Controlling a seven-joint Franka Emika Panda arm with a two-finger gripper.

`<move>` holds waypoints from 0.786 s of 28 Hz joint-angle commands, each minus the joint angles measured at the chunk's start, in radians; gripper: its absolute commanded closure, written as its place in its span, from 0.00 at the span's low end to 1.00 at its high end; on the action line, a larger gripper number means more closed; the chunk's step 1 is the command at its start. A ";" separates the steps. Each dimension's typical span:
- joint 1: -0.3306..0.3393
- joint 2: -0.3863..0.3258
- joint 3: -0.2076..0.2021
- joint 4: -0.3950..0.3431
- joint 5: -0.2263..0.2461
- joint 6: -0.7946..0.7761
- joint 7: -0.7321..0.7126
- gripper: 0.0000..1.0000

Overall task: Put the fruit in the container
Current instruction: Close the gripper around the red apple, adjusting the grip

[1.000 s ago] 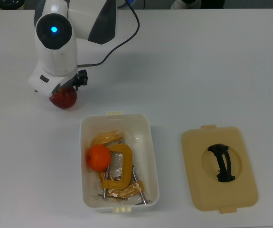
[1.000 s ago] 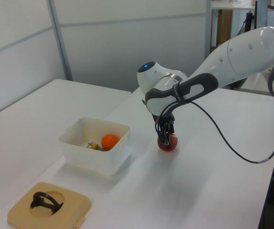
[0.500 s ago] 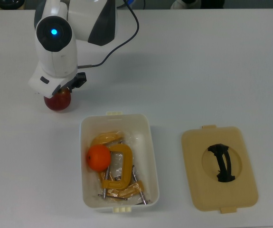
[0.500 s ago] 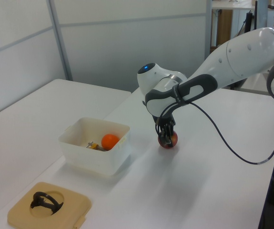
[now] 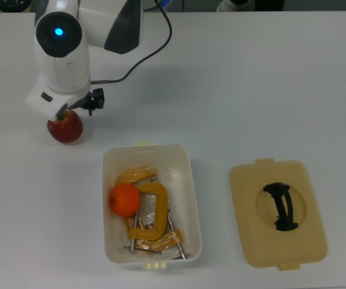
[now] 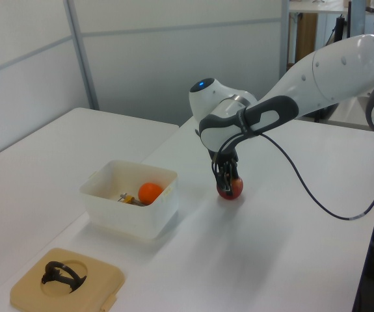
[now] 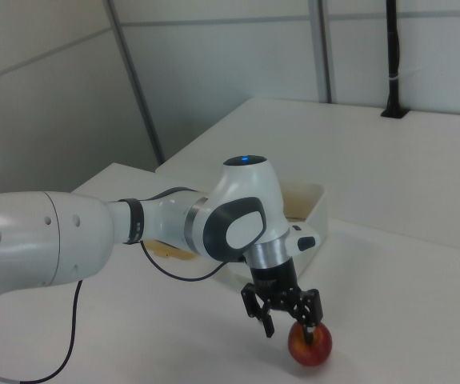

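The white Franka arm reaches down over the white table (image 5: 269, 90), its wrist pointing almost straight down with a blue light glowing on the last joint and a black cable looping off it; the black two-finger end effector (image 7: 290, 322) hangs at the top of the red round apple with a yellowish patch (image 7: 310, 345); in the right view the fingers (image 7: 310, 312) stand spread, one touching the apple's crown and the other out to the side, so nothing is pinched between them; the apple (image 5: 65, 127) rests on the table just off the far corner of the white rectangular plastic tub (image 5: 192, 198) on the top view's left, apart from the tub's wall; in the left view the apple (image 6: 231, 188) lies beside the tub (image 6: 129, 209) on the left view's right; the smooth bright orange (image 5: 124, 200) already lies inside the tub, against the wall on the top view's left, touching the yellow-orange metal C-clamps (image 5: 151, 220) that fill the rest of the tub's bottom; the flat tan lid with a black handle (image 5: 278, 214) lies flat near the table's near edge, beside the tub on the top view's right and clear of it; no readable writing shows on any of these things.
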 commanded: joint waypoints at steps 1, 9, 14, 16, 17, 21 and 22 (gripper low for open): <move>-0.027 -0.021 -0.002 -0.005 -0.012 0.009 -0.032 0.00; -0.056 -0.004 -0.008 0.014 -0.052 0.030 -0.032 0.00; -0.058 0.029 -0.007 0.011 -0.046 0.099 -0.020 0.00; -0.058 0.039 -0.004 0.011 -0.035 0.111 -0.018 0.00; -0.058 0.043 -0.002 0.011 -0.034 0.114 -0.017 0.00; -0.053 0.054 0.004 0.008 -0.032 0.150 0.013 0.00; -0.052 0.060 0.004 0.008 -0.032 0.154 0.013 0.00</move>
